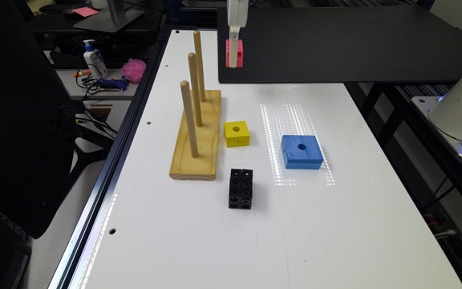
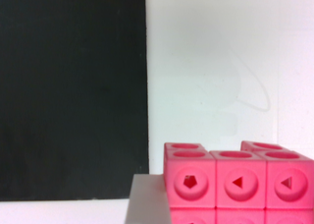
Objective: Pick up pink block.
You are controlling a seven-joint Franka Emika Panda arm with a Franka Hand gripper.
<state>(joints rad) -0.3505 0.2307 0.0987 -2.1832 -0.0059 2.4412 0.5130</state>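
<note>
Pink block (image 1: 239, 52) hanging top center, well above surface (image 1: 231, 241), hand (image 1: 235, 60) gripping it; keep squeezing, lifting straight.

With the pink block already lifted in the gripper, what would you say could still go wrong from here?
1. The pink block hangs well above the white table, held in the gripper. The wrist view shows only part of one finger beside it, so the grip may be off-centre and it could slip and fall.
2. The tall wooden pegs stand close by, toward the exterior view's left; a sideways move could clip them.
3. If dropped, it might land on the black board and bounce away.
</note>
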